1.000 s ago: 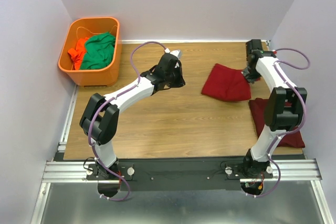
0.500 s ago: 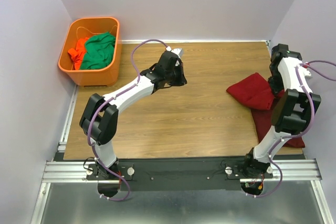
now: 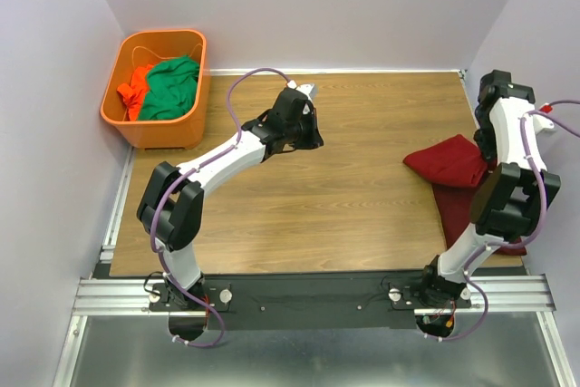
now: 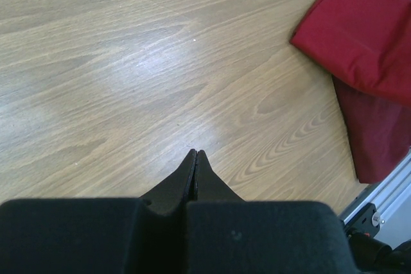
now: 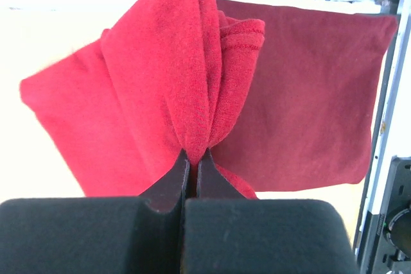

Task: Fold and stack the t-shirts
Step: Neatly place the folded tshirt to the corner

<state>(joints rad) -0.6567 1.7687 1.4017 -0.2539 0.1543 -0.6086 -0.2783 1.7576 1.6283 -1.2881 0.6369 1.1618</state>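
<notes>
At the lower right of the top view, one folded dark red cotton t-shirt (image 3: 450, 208) lies flat on the wooden table (image 3: 299, 206). Just above it, the right gripper (image 5: 192, 155) is clenched on a second folded brighter red t-shirt (image 3: 449, 162), partly over the first; stacking looks nearly done. The left gripper (image 4: 195, 153), mid-frame, is clenched on nothing. At upper left, an orange plastic basket (image 3: 163, 33) holds a green garment (image 3: 172, 88).

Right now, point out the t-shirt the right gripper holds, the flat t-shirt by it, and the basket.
held t-shirt (image 5: 160, 81): right wrist view, bunched cloth at its middle.
flat t-shirt (image 5: 308, 94): right wrist view, middle of its top face.
basket (image 3: 163, 133): top external view, near outer wall.
</notes>
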